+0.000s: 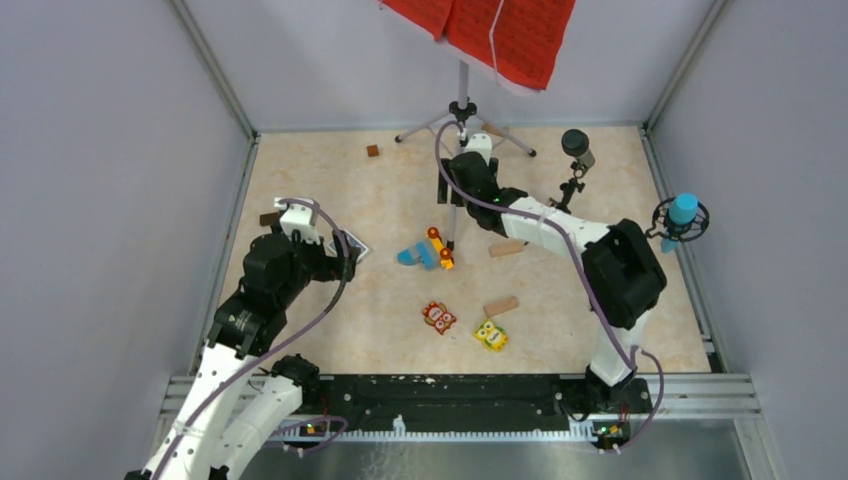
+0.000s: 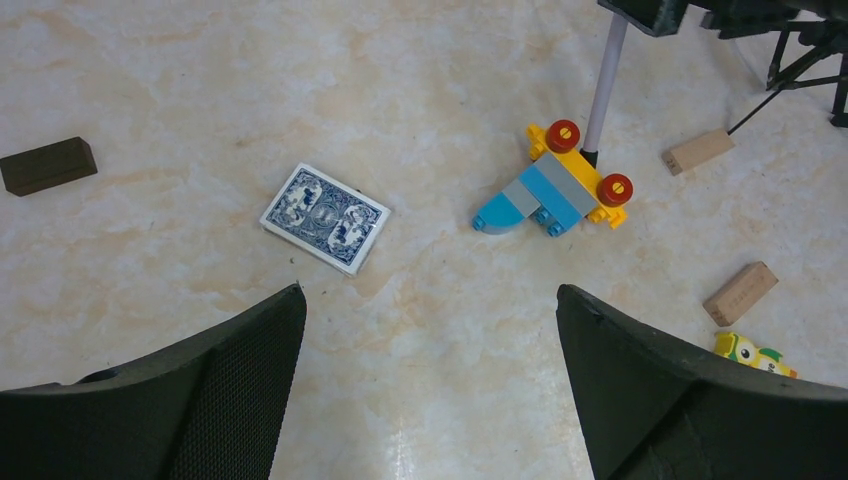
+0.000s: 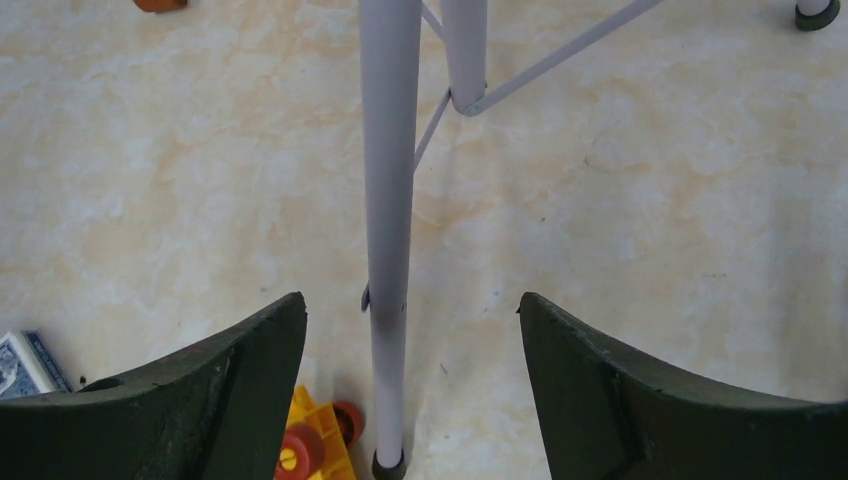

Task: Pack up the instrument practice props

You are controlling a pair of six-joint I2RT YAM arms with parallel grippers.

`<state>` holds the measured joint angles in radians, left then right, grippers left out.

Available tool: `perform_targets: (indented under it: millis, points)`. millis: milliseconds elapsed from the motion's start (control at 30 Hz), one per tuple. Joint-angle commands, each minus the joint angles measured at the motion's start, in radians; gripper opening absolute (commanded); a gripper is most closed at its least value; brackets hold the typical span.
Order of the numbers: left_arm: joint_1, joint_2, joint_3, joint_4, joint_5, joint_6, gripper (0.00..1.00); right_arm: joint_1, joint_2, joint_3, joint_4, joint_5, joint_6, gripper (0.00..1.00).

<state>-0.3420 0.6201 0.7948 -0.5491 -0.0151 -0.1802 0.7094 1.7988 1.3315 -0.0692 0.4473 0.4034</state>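
The music stand's silver pole [image 1: 462, 85] rises at the back, with the red music sheets [image 1: 490, 30] on top hiding the grey desk. My right gripper [image 1: 455, 195] is open, and the stand's front tripod leg [image 3: 388, 250] runs between its fingers without touching them. The leg's foot rests by a yellow toy. The dark microphone [image 1: 577, 143] stands on a small black tripod at the back right. The blue microphone [image 1: 683, 210] sits in its black mount at the right wall. My left gripper [image 1: 345, 262] is open and empty, well above the floor [image 2: 430, 295].
A blue-patterned card deck [image 2: 325, 217] lies just ahead of my left fingers. A blue-yellow toy [image 1: 425, 252], wooden blocks [image 1: 507, 247] [image 1: 501, 305], owl blocks [image 1: 438, 317] [image 1: 490, 335] and small brown blocks [image 1: 372, 151] [image 2: 47, 165] lie scattered. Walls close in three sides.
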Motion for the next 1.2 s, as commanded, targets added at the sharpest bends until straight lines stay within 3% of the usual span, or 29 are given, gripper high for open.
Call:
perform_targets:
  millis: [0, 267, 567, 1000, 1167]
  points:
    - [0.006, -0.01, 0.001, 0.038, 0.04, 0.011, 0.99, -0.029, 0.088, 0.139, 0.047, -0.055, -0.009, 0.77]
    - [0.019, -0.013, 0.0, 0.038, 0.047, 0.014, 0.99, -0.079, 0.226, 0.301, 0.097, 0.041, -0.08, 0.78]
    - [0.034, -0.014, -0.001, 0.04, 0.047, 0.016, 0.99, -0.155, 0.312, 0.402, 0.216, 0.007, -0.179, 0.75]
    - [0.06, -0.003, -0.004, 0.043, 0.069, 0.02, 0.99, -0.192, 0.416, 0.48, 0.355, -0.202, -0.283, 0.56]
    - [0.064, -0.002, -0.003, 0.044, 0.069, 0.02, 0.99, -0.201, 0.428, 0.492, 0.365, -0.292, -0.321, 0.31]
